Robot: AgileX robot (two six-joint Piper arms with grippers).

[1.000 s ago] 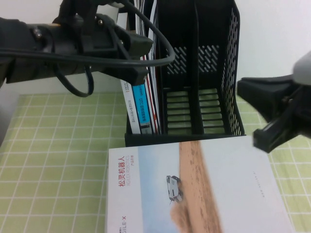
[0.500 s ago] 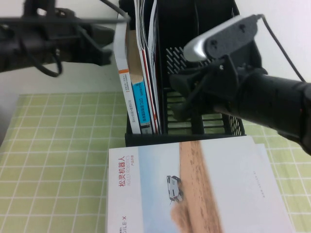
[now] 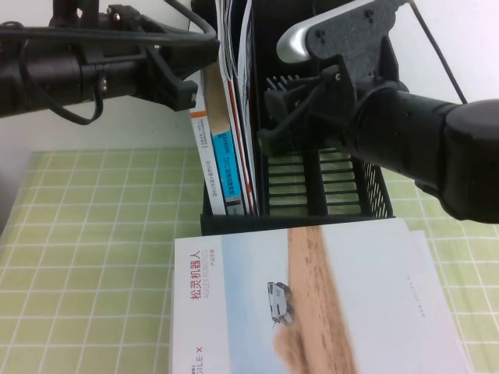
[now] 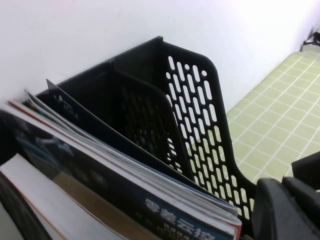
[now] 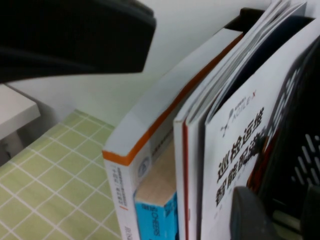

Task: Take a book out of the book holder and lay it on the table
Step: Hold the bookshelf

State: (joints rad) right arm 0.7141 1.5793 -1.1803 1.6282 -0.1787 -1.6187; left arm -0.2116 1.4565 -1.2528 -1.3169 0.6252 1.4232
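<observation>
The black book holder (image 3: 374, 93) stands on the green grid table (image 3: 93, 234). Its left compartment holds several upright books. The thin white book with a black Chinese title and a dark-red shape (image 5: 235, 145) is the rightmost one, against the divider, and shows as a thin edge in the high view (image 3: 242, 132). My right gripper (image 3: 269, 117) is open at that book's front edge (image 5: 282, 215). One finger (image 5: 252, 215) lies over the white cover, the other (image 5: 312, 215) on the holder side. My left gripper (image 3: 185, 92) is shut and empty, just left of the books' tops (image 4: 287, 210).
A thick white book with an orange band (image 3: 201, 140) and a blue-spined book (image 3: 226, 175) stand left of the thin book. A pale book with a sandy stripe and a small white car (image 3: 312, 304) lies flat in front of the holder. The holder's two right compartments (image 3: 316, 179) hold nothing.
My right arm has swung in from the right to the holder's left compartment. My left arm drew back to the left, then edged toward the books again.
</observation>
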